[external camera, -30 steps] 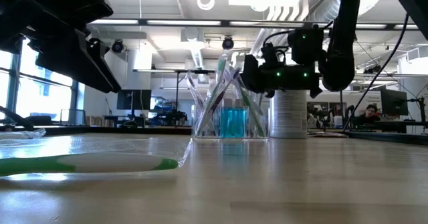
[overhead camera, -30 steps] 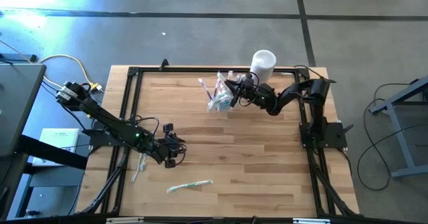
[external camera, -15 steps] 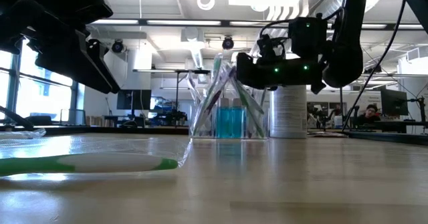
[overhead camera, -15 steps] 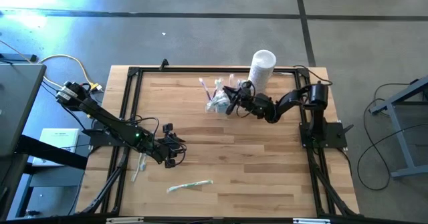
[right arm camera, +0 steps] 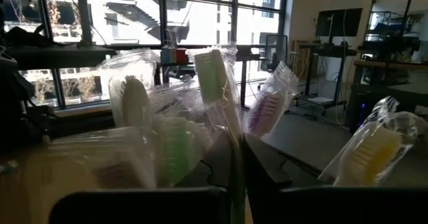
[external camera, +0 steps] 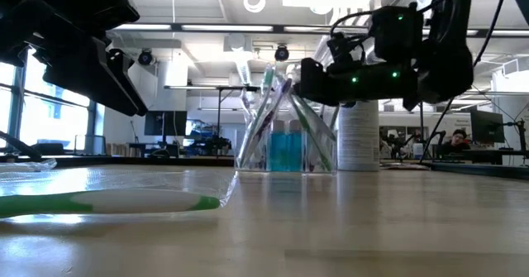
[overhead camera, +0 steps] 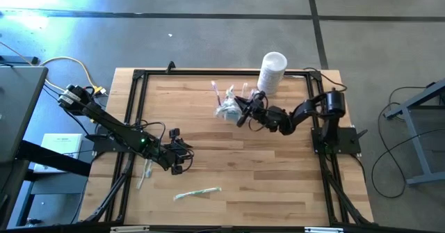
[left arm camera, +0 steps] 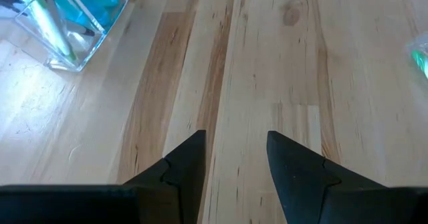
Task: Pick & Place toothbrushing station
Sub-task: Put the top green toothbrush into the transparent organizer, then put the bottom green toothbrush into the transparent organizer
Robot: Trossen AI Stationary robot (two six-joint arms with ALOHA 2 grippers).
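The toothbrushing station (overhead camera: 227,108), a clear holder with a blue insert and several wrapped toothbrushes standing in it, is at the table's far middle; in the low view the station (external camera: 285,149) seems to rest on its base. My right gripper (overhead camera: 240,113) reaches level into the brush tops (external camera: 304,72) from the right and is shut there. My left gripper (overhead camera: 179,156) hangs open over bare wood at the near left (left arm camera: 234,150), far from the station (left arm camera: 70,23). My right gripper pinches a wrapped toothbrush with a green head, just below the head (right arm camera: 234,158), between its two fingers. The fingers come level from the table's right, across the upright brush. The brush stands in the station; the hold on its far side is hidden by the fingers.
A white cylindrical container (overhead camera: 272,71) stands at the far edge, right of the station. A wrapped green toothbrush (overhead camera: 197,193) lies near the front edge, and another (overhead camera: 144,174) lies beside the left arm. A black frame (overhead camera: 135,80) borders the table.
My right gripper has swung toward the table's near edge, away from the white container, rolling a little and staying shut. The station has stayed in place.
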